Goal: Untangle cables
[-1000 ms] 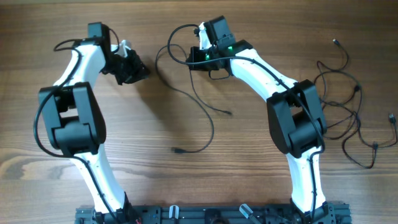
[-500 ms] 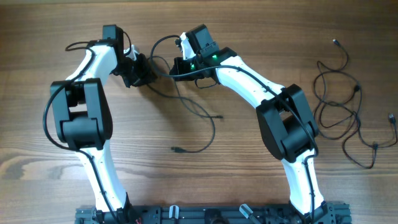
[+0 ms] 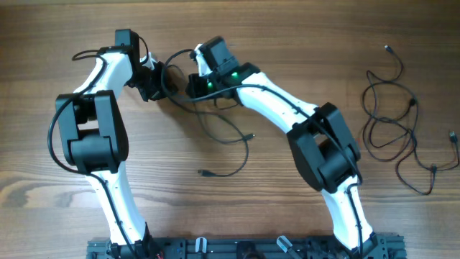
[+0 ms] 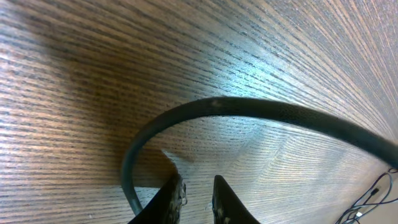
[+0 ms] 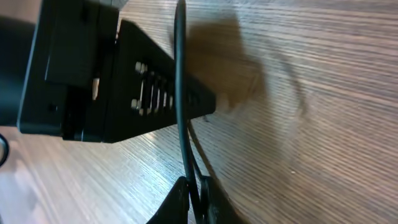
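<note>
Fingers [image 5: 176, 208] of the right gripper [image 5: 194, 200] are pressed close on a thin black cable [image 5: 180, 93]. It is pinched between the tips and runs straight away from them, up across the right wrist view. Just beyond these tips, the dark body of the left gripper [image 5: 208, 102] is seen low over the table [image 5: 323, 124], its point ending just beside the cable.

In the left wrist view, the left gripper's fingers [image 4: 175, 198] are held close together, with a narrow strip of bare wood shown between the tips and nothing caught there. A stretch of cable is bent in an arc just ahead of them and is brought down beside one finger. Whether that finger is touched by it cannot be told.

From overhead, the two grippers are found near each other, with a loop of the cable between them. Outward from the right fingers, the cable is laid in loose curves on the wood toward the robot's base, and its plug end [image 3: 203, 173] is seen well short of that base. Well off to the right of both grippers, a bundle of cables [image 3: 395, 122] is spread in overlapping loops.
</note>
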